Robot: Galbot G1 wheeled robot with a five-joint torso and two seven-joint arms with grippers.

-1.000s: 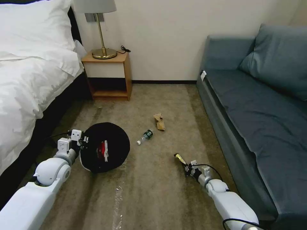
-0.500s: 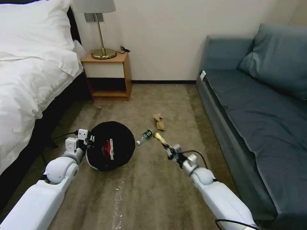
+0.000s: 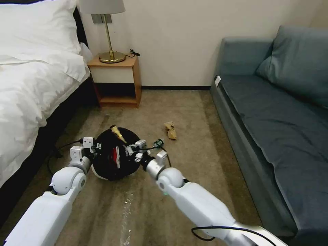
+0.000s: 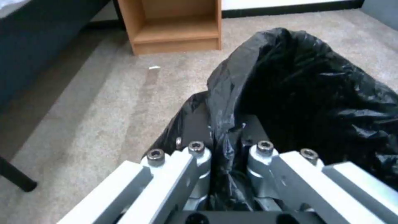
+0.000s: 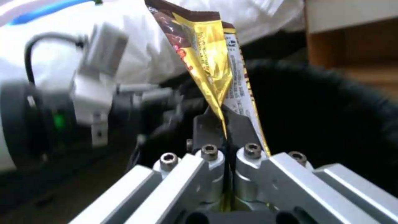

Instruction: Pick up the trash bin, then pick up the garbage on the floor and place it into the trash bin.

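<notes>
I see the left gripper [image 3: 96, 147] clamped on the black-bagged rim of the trash bin [image 3: 109, 143], holding it above the carpet [image 3: 191, 112] beside the bed [image 3: 30, 85]. Right gripper [image 3: 127, 146] pinches the yellow-and-black snack wrapper [image 3: 117, 133] over the bin mouth. Red-and-white wrapper [image 3: 115, 158] inside. Bottle [image 3: 158, 142] and brown paper [image 3: 170, 130] on the floor right of the bin

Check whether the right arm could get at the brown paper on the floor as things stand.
Probably not yet: the right gripper is shut on the yellow wrapper over the trash bin. The carpet around the brown paper looks clear, and the left gripper holds the bin's rim.
</notes>
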